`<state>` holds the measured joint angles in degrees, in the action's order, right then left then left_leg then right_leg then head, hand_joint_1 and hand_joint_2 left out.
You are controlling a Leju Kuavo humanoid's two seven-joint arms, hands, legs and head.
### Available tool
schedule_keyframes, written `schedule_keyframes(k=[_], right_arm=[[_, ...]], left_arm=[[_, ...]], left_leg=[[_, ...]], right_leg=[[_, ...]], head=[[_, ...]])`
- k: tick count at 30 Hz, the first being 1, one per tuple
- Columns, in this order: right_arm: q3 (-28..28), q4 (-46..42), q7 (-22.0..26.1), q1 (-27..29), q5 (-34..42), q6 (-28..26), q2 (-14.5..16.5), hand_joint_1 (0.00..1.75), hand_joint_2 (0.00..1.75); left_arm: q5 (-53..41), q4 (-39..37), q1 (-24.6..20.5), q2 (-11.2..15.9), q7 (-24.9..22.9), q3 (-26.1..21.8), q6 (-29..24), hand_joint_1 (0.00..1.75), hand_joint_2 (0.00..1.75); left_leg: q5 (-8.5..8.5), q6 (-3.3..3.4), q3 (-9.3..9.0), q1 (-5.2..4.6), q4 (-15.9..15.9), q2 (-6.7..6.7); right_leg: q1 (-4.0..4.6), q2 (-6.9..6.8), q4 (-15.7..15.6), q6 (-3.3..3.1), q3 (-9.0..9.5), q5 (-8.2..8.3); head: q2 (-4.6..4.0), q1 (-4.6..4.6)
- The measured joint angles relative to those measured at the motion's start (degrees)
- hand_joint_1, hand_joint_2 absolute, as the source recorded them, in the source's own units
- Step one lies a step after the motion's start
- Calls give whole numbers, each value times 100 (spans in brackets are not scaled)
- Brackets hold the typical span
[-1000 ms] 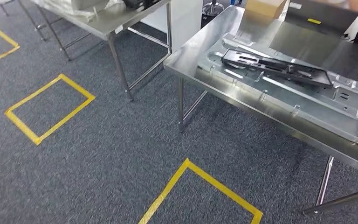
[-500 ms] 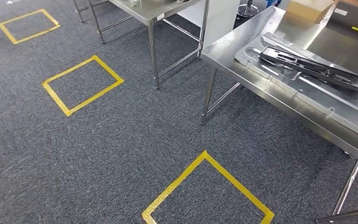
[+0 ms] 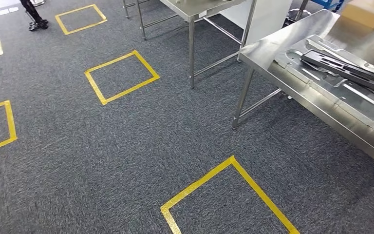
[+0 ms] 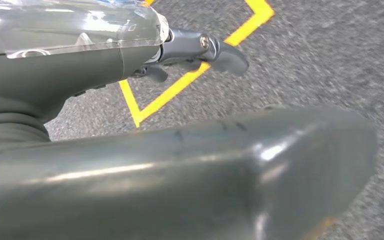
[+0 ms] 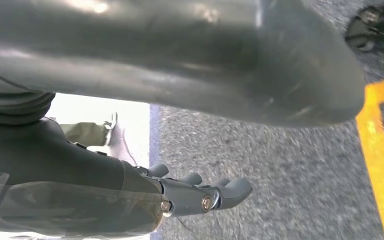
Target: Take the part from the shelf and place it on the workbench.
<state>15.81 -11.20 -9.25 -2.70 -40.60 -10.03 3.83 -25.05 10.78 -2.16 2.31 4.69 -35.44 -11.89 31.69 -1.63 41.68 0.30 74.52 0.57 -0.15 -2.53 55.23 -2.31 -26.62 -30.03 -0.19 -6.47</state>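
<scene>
Hanging empty with fingers loosely apart, the left hand (image 4: 200,50) and right hand (image 5: 200,195) hold nothing; a dark part (image 3: 350,68) lies on the steel bench (image 3: 268,53), whose corner could be clipped while walking.

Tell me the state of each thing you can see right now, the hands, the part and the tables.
Left hand: empty, hanging over the carpet.
Right hand: empty, fingers apart, over the carpet.
Black part: lying flat on the metal sheet.
Metal sheet: flat on the workbench.
Workbench: standing, loaded.
Cardboard box: closed, on the workbench.
</scene>
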Motion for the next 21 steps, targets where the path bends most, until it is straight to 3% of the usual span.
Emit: schedule_keyframes(k=[1,2,4,5,6,8,10,12,14,15,16,17,19,21], right_arm=[[40,5,-14,6,39,22,17,0,0],[82,9,-23,7,80,44,39,0,0],[163,14,-31,13,158,87,86,0,0],[202,17,-26,18,196,112,108,0,0],[239,21,-13,22,233,140,124,0,0],[314,25,37,13,311,184,149,0,0],[391,26,96,12,383,198,161,0,0],[466,32,149,42,446,201,165,0,0],[533,45,197,76,496,206,167,0,0],[563,51,219,92,514,212,165,0,0],[587,56,240,106,533,222,157,0,0],[607,58,257,119,549,237,147,0,0],[643,66,284,147,567,277,120,0,0],[687,75,310,159,573,320,102,0,0]], left_arm=[[-27,0,10,46,-4,18,35,0,0],[-56,0,22,85,-9,36,71,0,0],[-107,0,24,176,-13,80,138,0,0],[-128,0,20,213,-10,103,171,0,0],[-148,0,20,253,-1,123,199,0,0],[-171,0,37,312,31,144,246,0,0],[-179,0,44,350,72,151,281,0,0],[-190,0,14,367,103,156,319,0,0],[-202,0,-13,373,112,165,348,0,0],[-205,0,-16,373,110,169,354,0,0],[-207,0,-16,373,107,172,357,0,0],[-207,0,-17,372,103,173,358,0,0],[-202,0,-29,371,93,174,356,0,0],[-192,0,-52,372,89,175,348,0,0]], left_leg=[[-94,-17,-132,21,-90,-28],[-237,-24,-377,38,-405,-79],[-415,-2,-972,25,-1281,-301],[-436,24,-1159,5,-1588,-389],[-421,52,-1242,-18,-1748,-438],[-431,123,-1230,-18,-1825,-352],[-483,203,-1222,15,-1894,-247],[-530,260,-1195,27,-1927,-138],[-551,279,-1152,24,-1915,-5],[-557,277,-1140,23,-1904,67],[-559,271,-1134,24,-1889,142],[-556,261,-1131,26,-1868,216],[-539,218,-1096,22,-1798,351],[-540,144,-1019,14,-1735,464]], right_leg=[[-3,-74,16,9,-30,8],[-5,-145,31,17,-47,10],[7,-276,55,53,-58,4],[19,-337,64,80,-56,1],[30,-392,71,108,-56,1],[41,-484,74,164,-48,-3],[24,-288,233,222,-110,-139],[-10,71,836,259,-397,-488],[-27,216,1593,275,-783,-774],[-32,232,1762,283,-881,-764],[-40,242,1703,288,-870,-637],[-52,266,1429,289,-756,-420],[-87,468,668,282,-443,-36],[-102,629,297,264,-318,69]], head=[[-1,0],[-1,0],[0,0],[1,1],[1,1],[1,1],[1,2],[1,2],[0,3],[1,3],[0,3],[1,3],[0,3],[1,3]])
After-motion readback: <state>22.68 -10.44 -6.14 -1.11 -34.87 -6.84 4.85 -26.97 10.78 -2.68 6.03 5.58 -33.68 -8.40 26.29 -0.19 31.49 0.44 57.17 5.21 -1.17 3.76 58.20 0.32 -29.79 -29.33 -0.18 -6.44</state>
